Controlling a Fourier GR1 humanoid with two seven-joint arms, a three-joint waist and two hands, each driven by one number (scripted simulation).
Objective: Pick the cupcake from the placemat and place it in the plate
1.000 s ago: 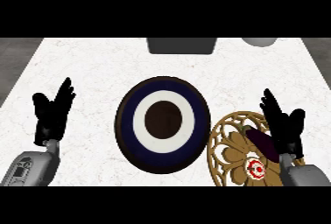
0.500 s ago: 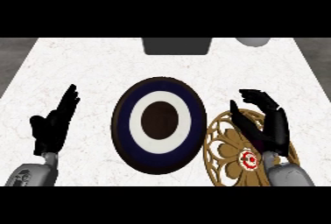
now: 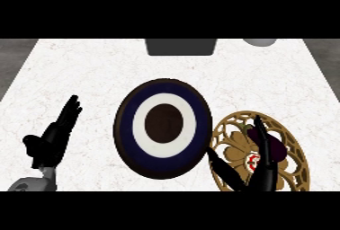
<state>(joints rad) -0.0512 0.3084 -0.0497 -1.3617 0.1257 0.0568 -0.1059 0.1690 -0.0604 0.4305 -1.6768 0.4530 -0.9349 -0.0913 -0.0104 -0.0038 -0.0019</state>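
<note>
Counter: a white, faintly speckled stone counter top (image 3: pixel 100 72) fills the view, with darker grey floor at its two far corners.
Plate: a round plate with a dark brown rim, a navy ring, a white ring and a dark brown centre (image 3: pixel 163 128) lies in the middle of the counter, well apart from the left hand and just beside the placemat.
Placemat: a round golden placemat with an openwork flower pattern (image 3: pixel 292 152) lies to the right of the plate – its left edge touches or slightly overlaps the rim of the plate.
Cupcake: a small red and white cupcake with a dark purple eggplant beside it sits on the placemat, mostly hidden behind the right hand, so its shape is hard to tell.
Right hand: the black right hand (image 3: pixel 260 173) is over the placemat, fingers pointing up and the thumb spread to the left; it is opened wide around the eggplant, and I cannot tell if it touches it.
Left hand: the black left hand (image 3: pixel 54 140) shows at the lower left of the counter, resting with straight fingers up – it holds nothing.
Far edge: a dark grey rectangular object (image 3: pixel 181 46) stands at the far middle of the counter, and a pale grey rounded object (image 3: pixel 260 42) is cut off at the far right.
</note>
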